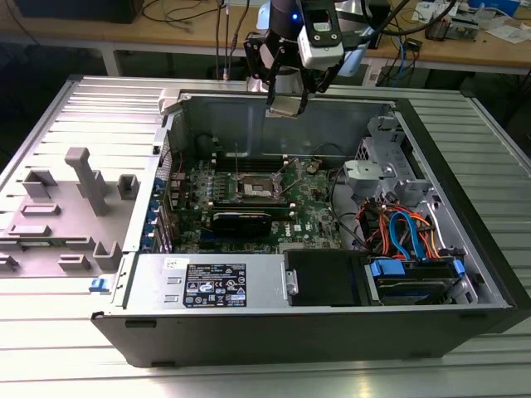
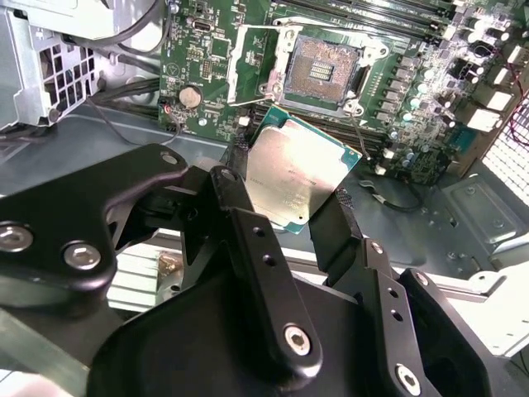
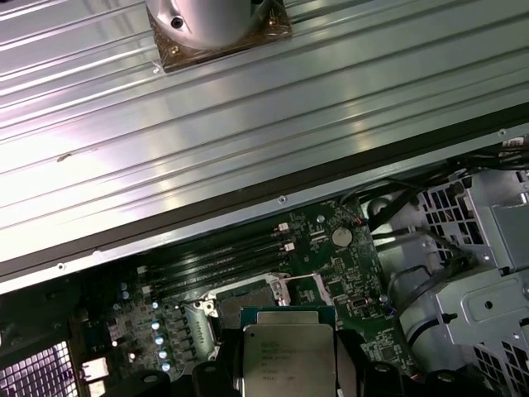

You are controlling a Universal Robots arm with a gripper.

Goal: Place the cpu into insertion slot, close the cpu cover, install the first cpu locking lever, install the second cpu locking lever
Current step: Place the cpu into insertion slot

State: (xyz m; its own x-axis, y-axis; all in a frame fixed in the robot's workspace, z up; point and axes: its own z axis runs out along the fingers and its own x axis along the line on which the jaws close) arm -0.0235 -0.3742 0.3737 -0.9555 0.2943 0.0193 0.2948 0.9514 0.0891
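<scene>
Silver-grey and wafer-thin, the cpu rides in the robot's gripper above the open computer case, well clear of the green motherboard below. By its look the cpu is light and stiff but fragile. Its smooth metal top could slip, and its underside would likely not forgive a scrape or a drop. The safe hold is therefore by two opposite edges, kept flat, with no pressure on either face.

That is how the gripper has it. In the second wrist view the two black fingers are drawn in to the cpu's width and clamped on its opposite sides. The cpu sits a little tilted between them and touches nothing else. In the exterior view the gripper and its load hang high over the far wall of the computer case, apart from everything inside.

On the motherboard the insertion slot lies bare, its dark centre exposed inside the silver rim. The cpu cover appears swung back just beside it, leaving the way in open. The cpu is not yet seated, and it hangs near the insertion slot's line but well above it
</scene>
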